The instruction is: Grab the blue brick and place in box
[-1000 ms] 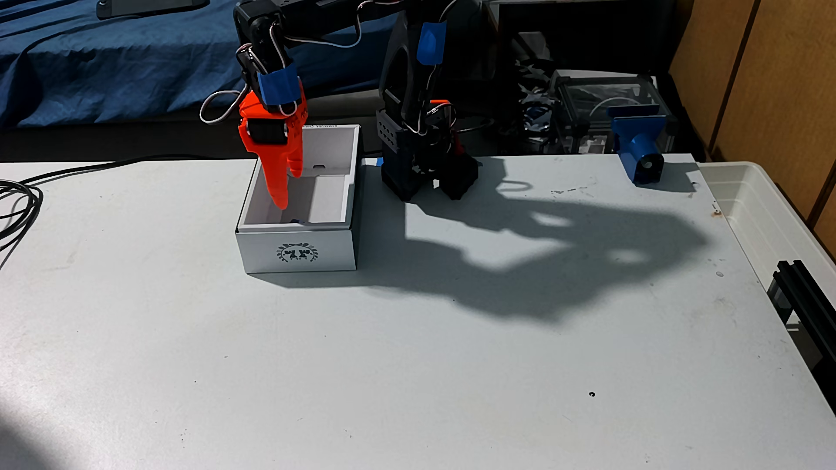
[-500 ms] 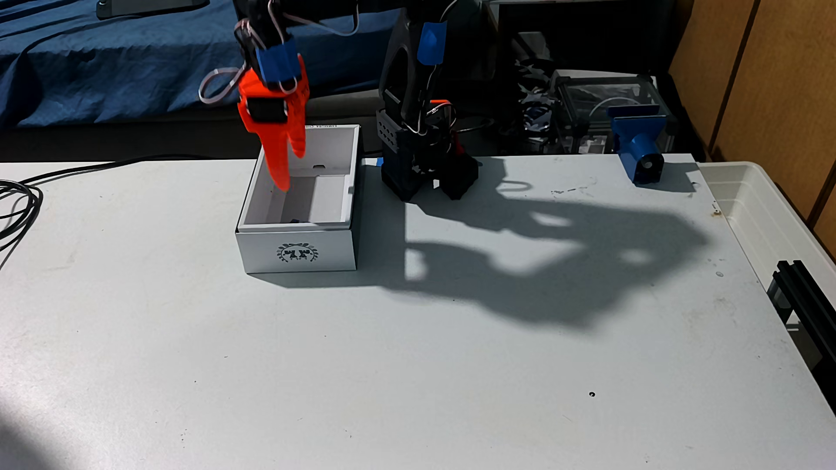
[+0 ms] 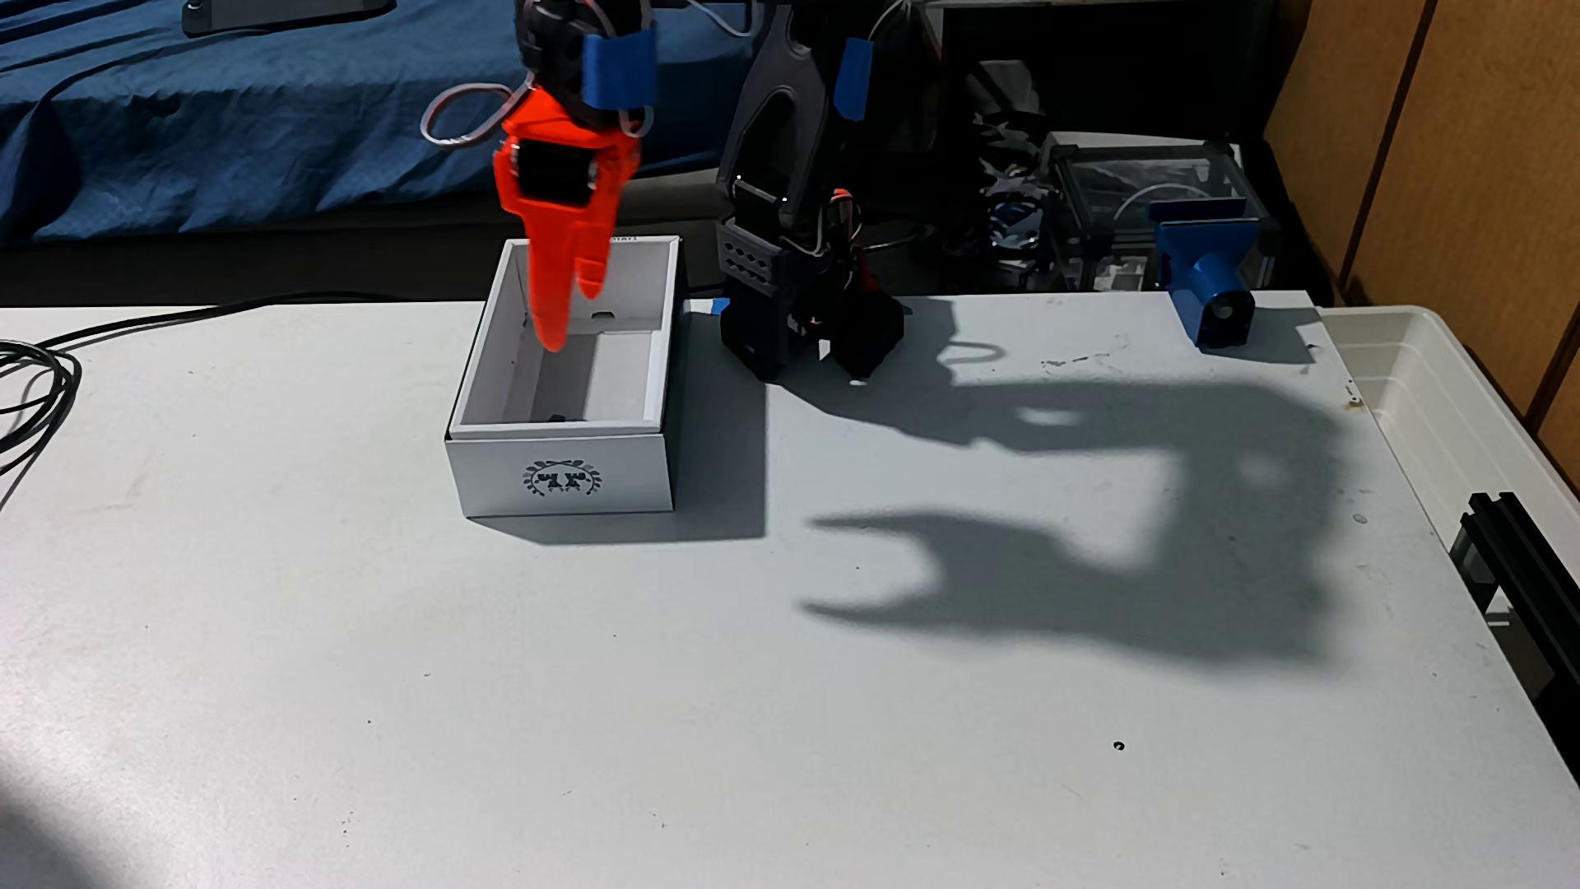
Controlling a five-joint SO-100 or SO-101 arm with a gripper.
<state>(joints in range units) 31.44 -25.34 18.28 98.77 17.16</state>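
Observation:
The white box [image 3: 616,479] with a dark wreath emblem on its near short side stands on the table left of the arm's base. Just above the near wall's rim, a small sliver of the blue brick [image 3: 560,418] shows inside the box; the wall hides the rest of it. My orange gripper [image 3: 571,320] hangs above the far half of the box, pointing down. It is open and nothing is between its fingers. Its shadow on the table at the right also shows the two jaws apart.
The arm's black base [image 3: 804,329] stands right of the box. A blue clamp-like block [image 3: 1205,273] sits at the table's far right edge, next to a translucent tub [image 3: 1445,402]. Black cables [image 3: 34,376] lie at the left and a black rail [image 3: 1530,564] at the right.
The gripper has risen out of the box and shifted to the right, staying open. Its shadow slid right across the table. Box and brick have not moved.

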